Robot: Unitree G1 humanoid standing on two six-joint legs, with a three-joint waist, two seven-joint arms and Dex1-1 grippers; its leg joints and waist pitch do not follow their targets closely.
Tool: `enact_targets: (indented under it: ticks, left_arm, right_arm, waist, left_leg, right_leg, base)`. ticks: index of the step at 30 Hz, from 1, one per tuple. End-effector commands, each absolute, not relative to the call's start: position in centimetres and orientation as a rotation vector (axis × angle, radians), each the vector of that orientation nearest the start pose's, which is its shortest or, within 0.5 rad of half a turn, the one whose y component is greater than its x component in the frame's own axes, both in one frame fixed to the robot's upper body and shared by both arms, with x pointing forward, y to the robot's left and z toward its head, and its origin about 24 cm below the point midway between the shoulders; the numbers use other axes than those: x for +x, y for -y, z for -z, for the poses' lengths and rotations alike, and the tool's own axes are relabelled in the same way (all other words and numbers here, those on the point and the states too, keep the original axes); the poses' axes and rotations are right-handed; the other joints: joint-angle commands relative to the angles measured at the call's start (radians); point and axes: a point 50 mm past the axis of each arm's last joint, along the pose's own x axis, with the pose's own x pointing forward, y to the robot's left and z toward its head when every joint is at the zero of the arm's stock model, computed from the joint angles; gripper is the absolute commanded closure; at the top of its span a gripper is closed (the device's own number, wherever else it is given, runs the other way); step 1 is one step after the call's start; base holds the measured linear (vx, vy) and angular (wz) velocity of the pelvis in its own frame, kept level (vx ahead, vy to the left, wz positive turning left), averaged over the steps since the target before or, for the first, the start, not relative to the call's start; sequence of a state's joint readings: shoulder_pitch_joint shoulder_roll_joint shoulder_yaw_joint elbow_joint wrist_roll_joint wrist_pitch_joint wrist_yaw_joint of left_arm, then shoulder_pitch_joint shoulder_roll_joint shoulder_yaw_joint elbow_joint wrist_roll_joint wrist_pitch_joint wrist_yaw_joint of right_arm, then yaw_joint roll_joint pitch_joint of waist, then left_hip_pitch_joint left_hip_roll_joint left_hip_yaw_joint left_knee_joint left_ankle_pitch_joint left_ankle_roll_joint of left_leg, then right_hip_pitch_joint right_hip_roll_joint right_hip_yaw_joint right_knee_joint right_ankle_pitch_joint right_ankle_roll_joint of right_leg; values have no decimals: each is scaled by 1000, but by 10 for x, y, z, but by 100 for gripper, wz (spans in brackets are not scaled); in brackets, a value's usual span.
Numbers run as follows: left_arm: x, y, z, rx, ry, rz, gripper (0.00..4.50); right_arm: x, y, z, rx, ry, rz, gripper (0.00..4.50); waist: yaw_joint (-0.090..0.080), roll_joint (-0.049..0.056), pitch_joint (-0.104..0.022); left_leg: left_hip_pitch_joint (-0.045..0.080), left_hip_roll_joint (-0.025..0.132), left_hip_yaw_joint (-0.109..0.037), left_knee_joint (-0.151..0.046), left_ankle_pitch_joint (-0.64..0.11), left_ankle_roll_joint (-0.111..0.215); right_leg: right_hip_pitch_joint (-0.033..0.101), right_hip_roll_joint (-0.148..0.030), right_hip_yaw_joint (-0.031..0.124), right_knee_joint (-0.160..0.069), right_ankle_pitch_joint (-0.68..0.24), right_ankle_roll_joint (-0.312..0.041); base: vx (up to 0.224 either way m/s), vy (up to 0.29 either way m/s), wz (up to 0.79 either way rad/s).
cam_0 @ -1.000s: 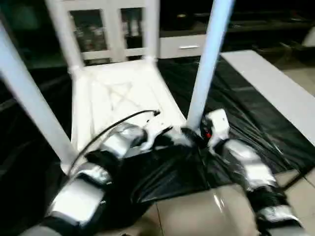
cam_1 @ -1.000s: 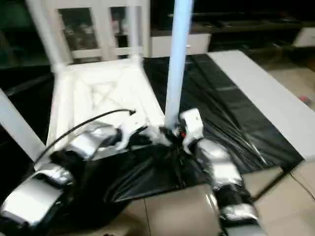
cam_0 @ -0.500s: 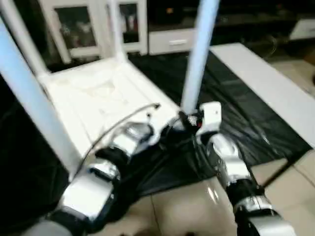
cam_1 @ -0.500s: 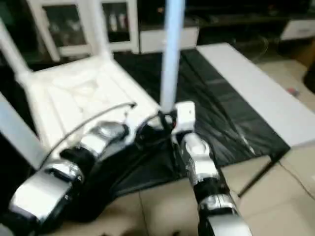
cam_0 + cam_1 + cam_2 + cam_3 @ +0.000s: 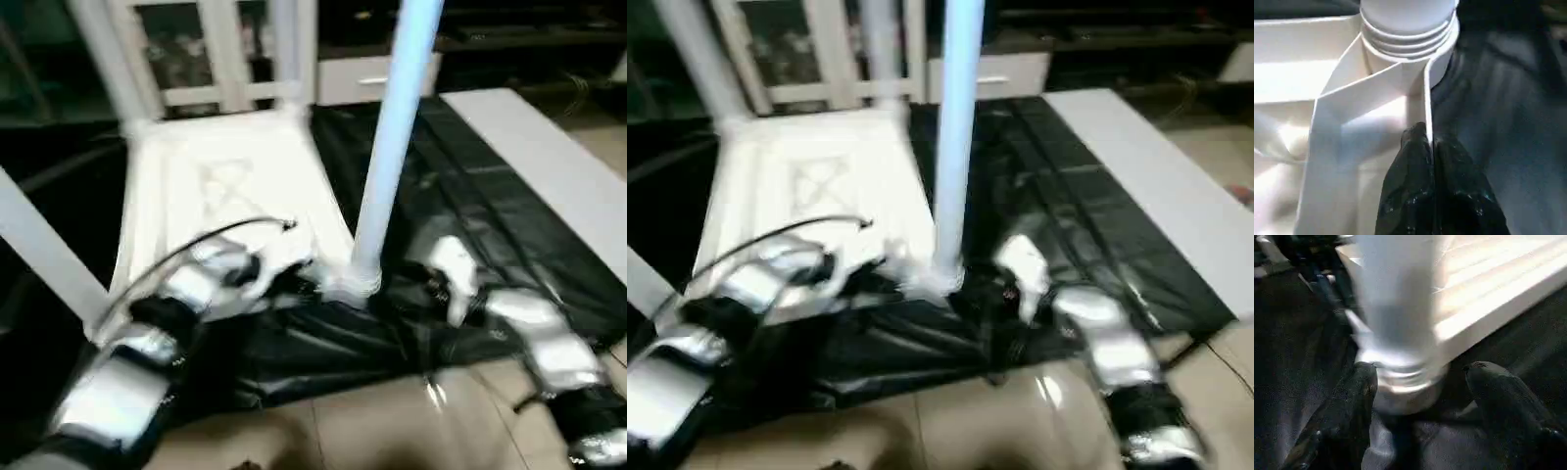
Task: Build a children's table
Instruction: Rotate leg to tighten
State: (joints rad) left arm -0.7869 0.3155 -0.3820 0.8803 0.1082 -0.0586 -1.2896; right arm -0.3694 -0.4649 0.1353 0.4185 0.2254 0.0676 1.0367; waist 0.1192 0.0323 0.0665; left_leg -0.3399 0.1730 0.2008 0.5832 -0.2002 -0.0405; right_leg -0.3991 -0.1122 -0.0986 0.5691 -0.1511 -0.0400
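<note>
Left fingers (image 5: 1420,161) pinching tabletop rim (image 5: 1426,98) — right fingers (image 5: 1364,382) apart

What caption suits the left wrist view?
Left gripper pinches the upturned tabletop rim beside a seated leg.

Three legs (image 5: 392,147) run off the head views' top edge, and motion blur smears the right gripper (image 5: 431,284) there.

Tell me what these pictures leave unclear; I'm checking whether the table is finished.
- Leg tops: cut off by the head views' edges.
- Near-left socket: hidden behind the left forearm in the left eye view.
- Near-right socket seating: blurred in the right wrist view, between the open right hand fingers.
- Tabletop ribbing: smeared.
</note>
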Motion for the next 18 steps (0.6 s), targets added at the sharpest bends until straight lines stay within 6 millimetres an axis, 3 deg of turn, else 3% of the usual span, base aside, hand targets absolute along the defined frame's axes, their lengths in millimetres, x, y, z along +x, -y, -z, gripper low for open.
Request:
enact_targets:
  ticks: [1, 2, 4, 8, 13, 15, 18]
  left_arm:
    - [314, -113, -32, 607, -664, 1623, 450]
    - [313, -114, -32, 609, -668, 1635, 450]
    - [312, -114, -33, 607, -667, 1638, 450]
    - [311, -110, -34, 603, -651, 1640, 450]
    - [312, -106, -35, 602, -638, 1638, 450]
    - [311, -105, -36, 602, -635, 1637, 450]
    - [311, -104, -36, 602, -632, 1634, 450]
  right_arm:
    - [293, 178, -60, -183, -248, -1088, 125]
    - [293, 178, -61, -186, -248, -1094, 125]
    - [293, 178, -64, -185, -249, -1098, 125]
    - [289, 167, -57, -170, -286, -1162, 125]
    - [290, 157, -51, -147, -308, -1184, 125]
    - [291, 153, -49, -145, -317, -1190, 125]
    - [293, 151, -48, -147, -321, -1193, 125]
  waist:
    - [3, -16, -62]
    - [1, -16, -62]
    - [1, -15, -72]
    - [2, -14, -73]
    - [4, -13, -74]
    - [6, -12, -76]
    - [7, -12, -78]
  left_leg:
    - [23, 65, -16, -79, -332, 36]
    - [12, 66, -20, -81, -313, 38]
    - [2, 66, -24, -80, -249, 45]
    - [-3, 63, -23, -73, -201, 63]
    - [-3, 64, -27, -76, -210, 51]
    - [1, 66, -26, -77, -205, 45]
    - [-5, 64, -27, -75, -186, 46]
  right_leg:
    - [26, -60, 59, -71, -343, -202]
    - [32, -63, 62, -66, -355, -194]
    - [43, -64, 61, -56, -314, -186]
    - [44, -62, 58, -53, -268, -198]
    - [45, -62, 55, -56, -310, -186]
    - [42, -60, 55, -55, -297, -186]
    - [46, -60, 55, -48, -256, -194]
  base:
    - [43, -26, 20]
    - [0, 0, 0]
    - [0, 0, 0]
    - [0, 0, 0]
    - [0, 0, 0]
    - [0, 0, 0]
    - [0, 0, 0]
